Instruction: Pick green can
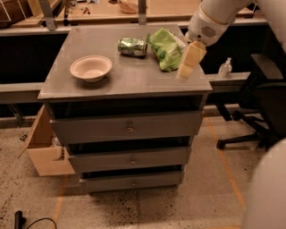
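Camera view: at the near edge, a black cable [27, 222] lies on the speckled floor, and an open cardboard box [44, 154] sits against the left side of a grey drawer cabinet [129, 129] whose three drawers are closed. An office chair [263, 100] stands to the right, with a small bottle [225, 68] on the ledge beyond it. On the cabinet top, a pale bowl [90, 68] rests toward the near left. The robot's gripper [187, 65] hangs over the top's right edge, angled down and to the left. Whether it is wide or narrow cannot be told, though nothing appears to be in its hold. Just left of it lies a crinkled light-green snack bag [166, 49]. The green can [132, 46] lies on its side toward the far middle of the top, just left of the bag and well apart from the gripper. A wooden workbench [103, 10] runs across the back. By this evidence the pick is at its approach stage, with the arm over the cabinet. What is left is likely the reach past the bag, the grasp and the lift.
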`<state>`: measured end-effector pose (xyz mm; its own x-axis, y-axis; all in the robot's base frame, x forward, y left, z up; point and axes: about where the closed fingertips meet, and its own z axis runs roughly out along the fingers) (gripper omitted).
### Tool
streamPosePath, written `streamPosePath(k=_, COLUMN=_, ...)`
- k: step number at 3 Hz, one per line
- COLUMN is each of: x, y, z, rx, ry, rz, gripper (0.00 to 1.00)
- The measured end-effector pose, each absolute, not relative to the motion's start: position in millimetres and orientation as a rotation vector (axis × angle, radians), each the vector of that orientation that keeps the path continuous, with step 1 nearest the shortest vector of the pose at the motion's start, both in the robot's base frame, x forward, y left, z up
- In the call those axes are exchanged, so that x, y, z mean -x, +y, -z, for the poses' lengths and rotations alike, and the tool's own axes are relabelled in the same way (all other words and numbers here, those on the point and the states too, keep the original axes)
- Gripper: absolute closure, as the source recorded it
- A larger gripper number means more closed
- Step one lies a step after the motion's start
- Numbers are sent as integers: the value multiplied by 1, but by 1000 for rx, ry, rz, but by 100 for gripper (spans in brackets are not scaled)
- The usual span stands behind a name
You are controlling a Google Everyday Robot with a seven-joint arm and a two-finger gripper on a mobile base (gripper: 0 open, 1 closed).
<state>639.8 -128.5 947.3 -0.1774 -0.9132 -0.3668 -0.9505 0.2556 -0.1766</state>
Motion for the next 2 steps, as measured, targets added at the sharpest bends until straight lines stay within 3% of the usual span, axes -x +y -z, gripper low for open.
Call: streamPosePath(k=2, x=-757, y=-74, z=-962, rx=1390, ry=1997, rz=-222, gripper=0)
